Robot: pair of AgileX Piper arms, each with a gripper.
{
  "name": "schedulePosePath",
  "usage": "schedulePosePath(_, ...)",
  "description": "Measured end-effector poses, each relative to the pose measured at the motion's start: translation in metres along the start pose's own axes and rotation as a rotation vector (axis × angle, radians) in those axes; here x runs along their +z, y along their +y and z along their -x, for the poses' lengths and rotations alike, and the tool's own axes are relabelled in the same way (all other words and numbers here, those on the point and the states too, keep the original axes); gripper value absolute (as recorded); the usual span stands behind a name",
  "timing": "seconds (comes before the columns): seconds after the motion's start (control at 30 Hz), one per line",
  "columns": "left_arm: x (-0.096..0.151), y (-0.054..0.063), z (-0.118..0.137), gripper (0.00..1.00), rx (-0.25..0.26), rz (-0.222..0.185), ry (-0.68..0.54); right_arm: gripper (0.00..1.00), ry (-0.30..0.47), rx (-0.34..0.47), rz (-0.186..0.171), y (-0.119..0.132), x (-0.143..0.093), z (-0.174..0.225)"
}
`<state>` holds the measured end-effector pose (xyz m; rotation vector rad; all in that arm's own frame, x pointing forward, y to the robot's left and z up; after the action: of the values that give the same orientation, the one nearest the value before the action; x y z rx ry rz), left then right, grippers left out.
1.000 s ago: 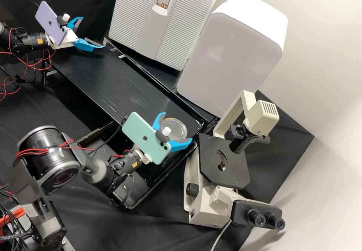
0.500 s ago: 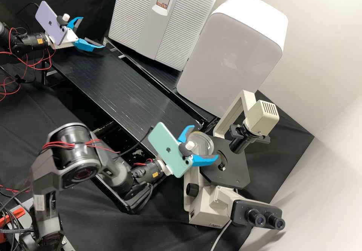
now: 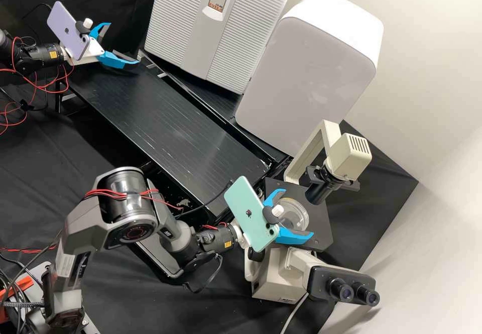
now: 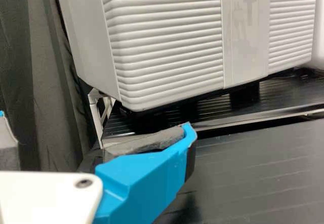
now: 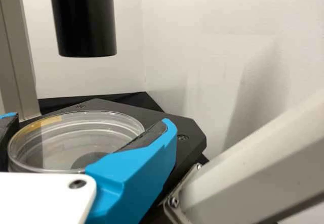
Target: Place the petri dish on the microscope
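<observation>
Dish (image 3: pixel 303 208) over the microscope (image 3: pixel 322 231)

Right of centre in the high view, the right gripper (image 3: pixel 297 212) clasps it from both sides, its arm (image 3: pixel 123 201) arched from lower left. Upper left, the left gripper (image 3: pixel 124 43) hangs spread.

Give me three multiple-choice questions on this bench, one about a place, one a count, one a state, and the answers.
1. Where is the petri dish?
A) On the bench
B) Between the fingers of the right gripper
C) In a drawer

2. How many eyepieces does the microscope have?
A) One
B) Two
C) Four

3. How is the left gripper?
A) Open
B) Shut on the dish
C) Shut, empty

1: B, a blue finger stands on either side of it.
2: B, two black tubes stick out side by side.
3: A, its fingers stand apart with nothing between them.
</observation>
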<state>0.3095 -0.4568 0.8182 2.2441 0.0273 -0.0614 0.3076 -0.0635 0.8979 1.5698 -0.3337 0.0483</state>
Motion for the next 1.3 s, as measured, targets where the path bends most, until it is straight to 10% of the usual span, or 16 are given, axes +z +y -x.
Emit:
schedulePosePath(0.73, 0.000, 0.000, 0.000, 1.00, 0.000, 0.000, 0.000, 0.00, -0.002, -0.018, 0.018, -0.016, -0.002, -0.029)
schedulePosePath(0.77, 0.000, 0.000, 0.000, 1.00, 0.000, 0.000, 0.000, 1.00, -0.002, -0.018, 0.018, -0.016, -0.002, -0.029)
schedulePosePath(1.3, 0.000, 0.000, 0.000, 1.00, 0.000, 0.000, 0.000, 1.00, -0.004, -0.015, 0.040, -0.015, -0.002, -0.029)
